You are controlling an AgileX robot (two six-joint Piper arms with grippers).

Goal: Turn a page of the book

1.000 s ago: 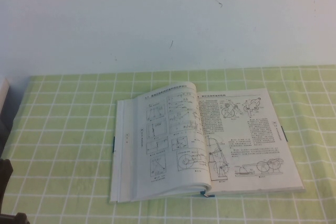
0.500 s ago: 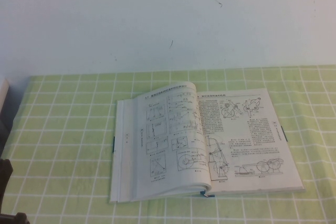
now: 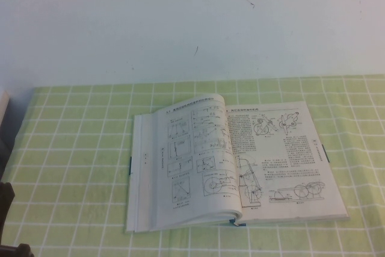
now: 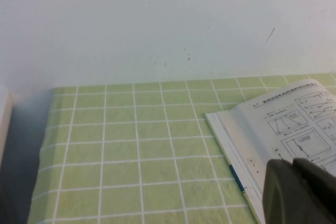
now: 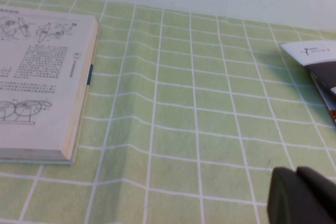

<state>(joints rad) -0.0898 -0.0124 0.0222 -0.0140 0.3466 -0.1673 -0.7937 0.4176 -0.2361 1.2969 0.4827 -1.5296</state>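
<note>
The book (image 3: 240, 161) lies open on the green checked tablecloth, with white pages of black text and line diagrams and thin dark-blue cover edges. The upper left-hand leaves arch up slightly near the spine. My left gripper (image 4: 294, 163) is shut and empty, hovering well to the left of the book. In the high view only a dark part of the left arm (image 3: 5, 200) shows, at the lower left edge. My right gripper (image 5: 297, 170) is shut and empty, over bare cloth to the right of the book (image 5: 37, 77).
The green checked tablecloth (image 3: 72, 148) covers the table up to a white wall (image 3: 180, 22). A white and dark booklet (image 5: 315, 56) lies to the right of the book. A pale object (image 4: 4, 114) stands at the table's far left edge.
The dark part of the left arm at the lower left edge has not moved. The book and its pages have not moved.
</note>
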